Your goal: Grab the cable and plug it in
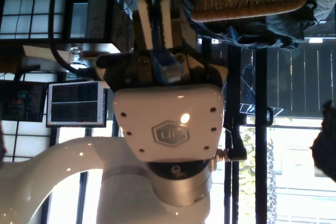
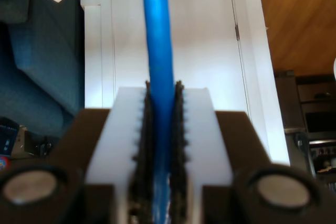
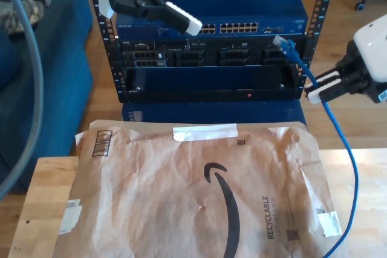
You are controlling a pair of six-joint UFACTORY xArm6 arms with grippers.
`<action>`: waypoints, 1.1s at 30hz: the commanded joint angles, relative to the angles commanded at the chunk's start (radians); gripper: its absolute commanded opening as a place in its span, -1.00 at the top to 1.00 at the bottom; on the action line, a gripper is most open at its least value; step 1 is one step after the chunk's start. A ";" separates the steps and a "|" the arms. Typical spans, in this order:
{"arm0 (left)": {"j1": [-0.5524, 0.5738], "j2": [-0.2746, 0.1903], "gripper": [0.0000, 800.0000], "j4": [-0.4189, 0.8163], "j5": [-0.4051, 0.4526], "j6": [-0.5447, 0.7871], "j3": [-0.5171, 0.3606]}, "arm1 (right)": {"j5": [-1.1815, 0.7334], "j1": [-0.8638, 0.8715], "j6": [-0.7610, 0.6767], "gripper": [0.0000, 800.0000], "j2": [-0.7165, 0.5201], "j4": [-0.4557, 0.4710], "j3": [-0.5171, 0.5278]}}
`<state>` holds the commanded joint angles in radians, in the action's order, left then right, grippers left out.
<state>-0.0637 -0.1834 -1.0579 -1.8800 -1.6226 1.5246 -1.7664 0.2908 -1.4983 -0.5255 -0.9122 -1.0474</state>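
- My first gripper [image 3: 201, 4], at the exterior view's upper left, has its jaws spread wide and holds nothing.
- The network rack [image 3: 211, 58] stands behind the paper envelope [image 3: 181, 197].
- The cable [image 3: 340, 134] has its plug end [image 3: 283, 43] near the rack's front, toward the exterior view's right; the rest hangs down.
- My second gripper [image 3: 313, 89], at the exterior view's right, is clamped onto the cable just below the plug.

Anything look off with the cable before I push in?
Yes. My second gripper clamps the cable well behind its plug, so the free end curves upward and the plug hangs tilted in front of the rack, not squared to a port. I cannot tell whether it touches.
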 joint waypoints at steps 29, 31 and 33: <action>0.028 0.000 -0.99 0.000 0.006 -0.014 0.000 | 0.138 -0.176 -0.086 0.95 0.058 0.008 -0.060; 0.029 0.002 -0.99 -0.002 0.006 -0.014 0.000 | 0.138 -0.187 -0.101 0.95 0.064 0.008 -0.068; 0.029 0.002 -0.99 -0.002 0.008 -0.014 0.000 | 0.138 -0.189 -0.106 0.95 0.064 0.008 -0.075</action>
<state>-0.0345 -0.1818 -1.0595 -1.8723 -1.6364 1.5246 -1.6283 0.1020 -1.6042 -0.4611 -0.9045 -1.1226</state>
